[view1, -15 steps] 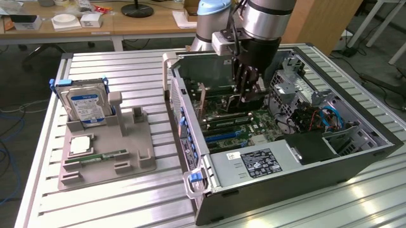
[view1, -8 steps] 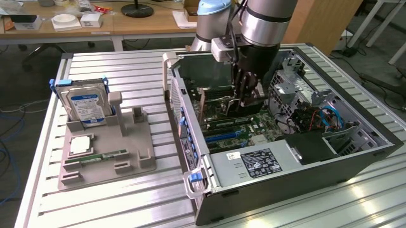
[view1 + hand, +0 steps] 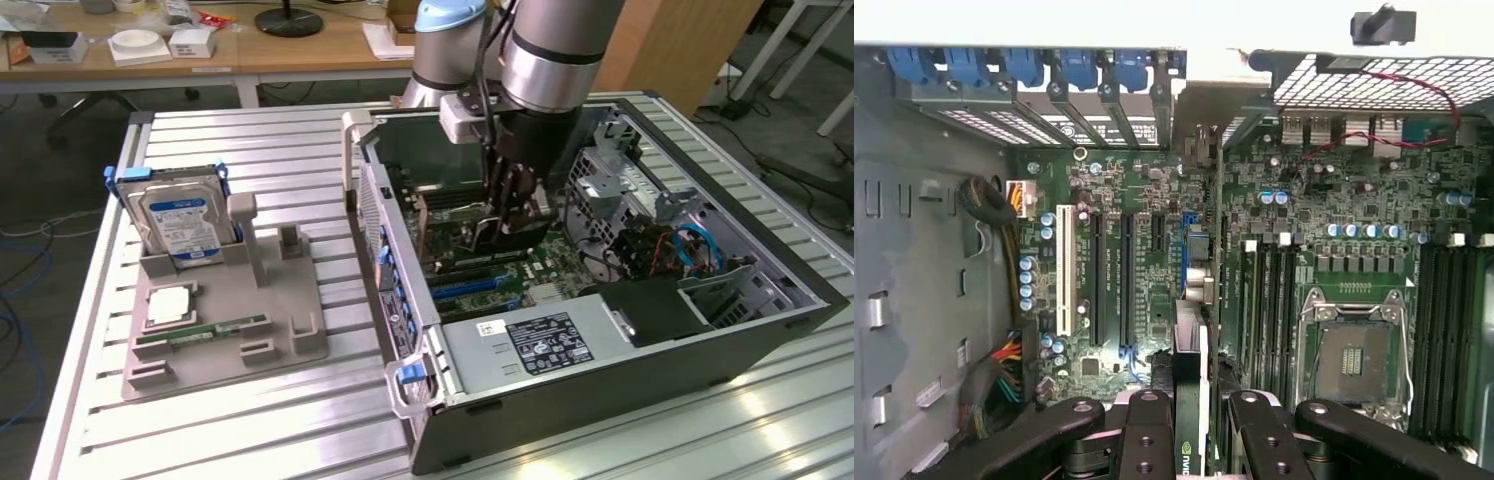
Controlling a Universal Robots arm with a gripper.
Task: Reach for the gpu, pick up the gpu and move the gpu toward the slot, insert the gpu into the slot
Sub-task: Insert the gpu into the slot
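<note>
Gpu [image 3: 1190, 445] is pinched edge-on in the hand [image 3: 1194, 402], inside the open computer case [image 3: 601, 400]. The card is held just over the blue slot [image 3: 1185, 262], its long axis lined up with it. It is not seated yet.

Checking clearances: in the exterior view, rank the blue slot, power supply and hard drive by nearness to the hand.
1. blue slot, beside the hand, inside the case.
2. power supply, at the case's near end.
3. hard drive, outside, exterior view's left.
</note>
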